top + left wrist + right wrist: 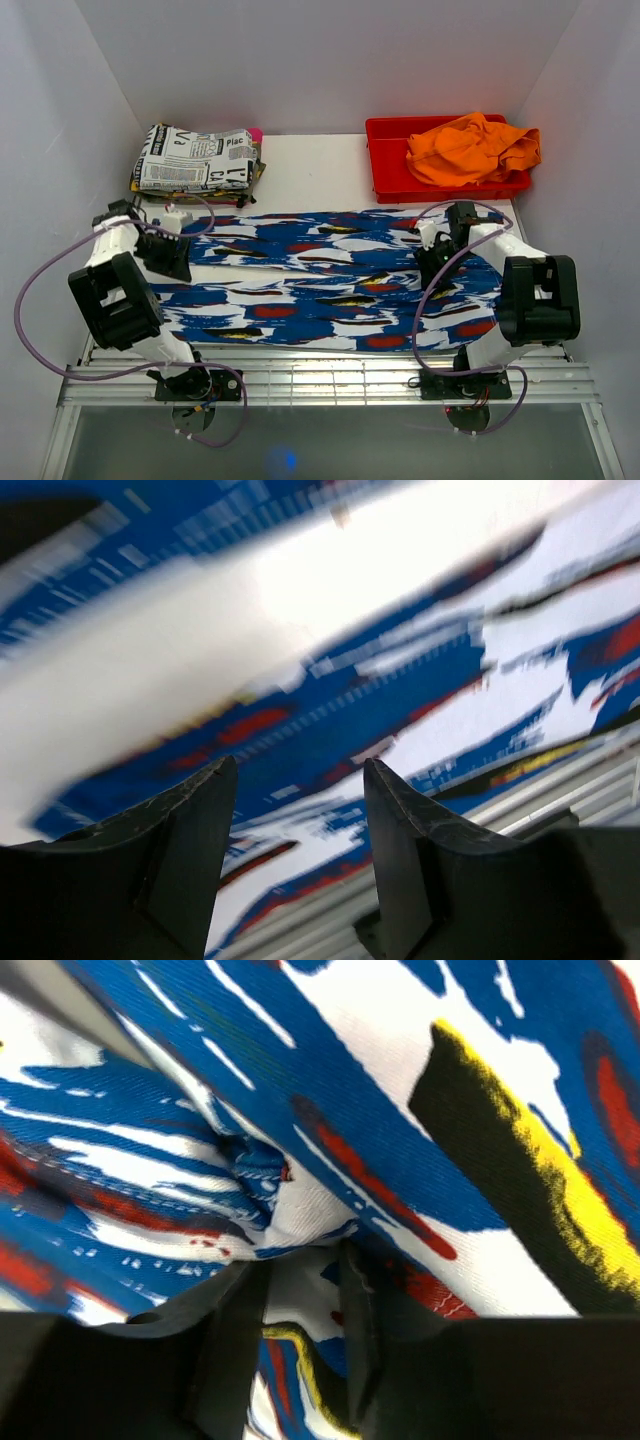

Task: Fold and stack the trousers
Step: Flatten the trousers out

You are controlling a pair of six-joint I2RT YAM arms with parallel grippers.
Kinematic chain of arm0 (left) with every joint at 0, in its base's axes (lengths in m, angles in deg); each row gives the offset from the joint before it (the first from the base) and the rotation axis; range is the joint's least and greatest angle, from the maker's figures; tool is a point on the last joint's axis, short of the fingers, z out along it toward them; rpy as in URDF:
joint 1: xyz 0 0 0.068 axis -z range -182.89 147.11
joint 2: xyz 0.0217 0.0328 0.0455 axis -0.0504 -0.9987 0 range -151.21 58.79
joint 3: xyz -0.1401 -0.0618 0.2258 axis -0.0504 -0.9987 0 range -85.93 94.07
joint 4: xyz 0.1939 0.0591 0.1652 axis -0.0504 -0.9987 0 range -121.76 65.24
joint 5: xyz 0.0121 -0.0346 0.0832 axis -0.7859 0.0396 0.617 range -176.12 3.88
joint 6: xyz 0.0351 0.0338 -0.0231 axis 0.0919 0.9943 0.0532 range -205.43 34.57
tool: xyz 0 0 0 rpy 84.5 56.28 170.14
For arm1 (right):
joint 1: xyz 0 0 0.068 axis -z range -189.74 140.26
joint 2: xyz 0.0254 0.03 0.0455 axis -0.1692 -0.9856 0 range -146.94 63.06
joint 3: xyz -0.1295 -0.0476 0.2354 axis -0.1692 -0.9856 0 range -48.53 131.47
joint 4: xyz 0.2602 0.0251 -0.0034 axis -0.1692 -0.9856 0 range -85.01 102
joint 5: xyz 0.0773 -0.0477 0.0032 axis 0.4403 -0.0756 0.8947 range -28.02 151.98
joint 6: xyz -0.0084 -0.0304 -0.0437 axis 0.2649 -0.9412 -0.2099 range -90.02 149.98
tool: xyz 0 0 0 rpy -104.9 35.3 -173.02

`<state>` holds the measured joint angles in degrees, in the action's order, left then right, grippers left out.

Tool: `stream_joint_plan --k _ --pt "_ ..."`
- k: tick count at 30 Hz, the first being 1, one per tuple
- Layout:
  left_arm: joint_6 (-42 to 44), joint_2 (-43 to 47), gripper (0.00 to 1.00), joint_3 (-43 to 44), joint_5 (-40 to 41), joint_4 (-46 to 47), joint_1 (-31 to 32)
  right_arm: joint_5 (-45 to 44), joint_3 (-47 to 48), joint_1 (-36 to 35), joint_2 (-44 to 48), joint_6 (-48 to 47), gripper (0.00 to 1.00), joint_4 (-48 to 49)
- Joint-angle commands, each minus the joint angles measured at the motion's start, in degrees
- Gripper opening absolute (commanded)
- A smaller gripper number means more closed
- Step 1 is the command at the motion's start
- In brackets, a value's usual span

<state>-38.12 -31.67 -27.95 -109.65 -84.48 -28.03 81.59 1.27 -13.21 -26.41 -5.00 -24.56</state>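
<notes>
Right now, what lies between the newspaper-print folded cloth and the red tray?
Only bare white table, seen in the top view, between the newspaper-print cloth and the red tray. The trousers lie lower in that view, outside that stretch.

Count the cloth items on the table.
3: the trousers spread across the middle, a newspaper-print folded cloth at back left, an orange cloth in the red bin at back right. More may lie under the folded one.
</notes>
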Motion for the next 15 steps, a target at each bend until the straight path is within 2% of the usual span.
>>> stream_joint_plan --k 1,4,7,11,15 --pt "-2.6 -1.6 0.64 12.3 -8.2 0.7 1.5 1.2 4.5 -0.4 2.6 -1.0 0.43 -9.7" --pt "-7.7 -5.2 0.65 20.2 -10.0 3.2 4.3 3.8 14.3 -0.1 2.5 -0.7 0.47 -12.6" --pt "-12.8 -10.6 0.65 25.1 -9.2 7.0 6.9 2.5 22.3 0.0 -0.3 -0.4 0.50 -12.1" --pt "-17.7 -17.5 0.65 27.4 -6.5 11.8 9.1 -1.9 27.4 1.4 -8.2 0.0 0.49 -11.5" --pt "-20.8 -21.5 0.65 27.0 -3.7 15.7 9.9 -6.2 26.6 2.4 -13.3 -1.1 0.47 -9.6"
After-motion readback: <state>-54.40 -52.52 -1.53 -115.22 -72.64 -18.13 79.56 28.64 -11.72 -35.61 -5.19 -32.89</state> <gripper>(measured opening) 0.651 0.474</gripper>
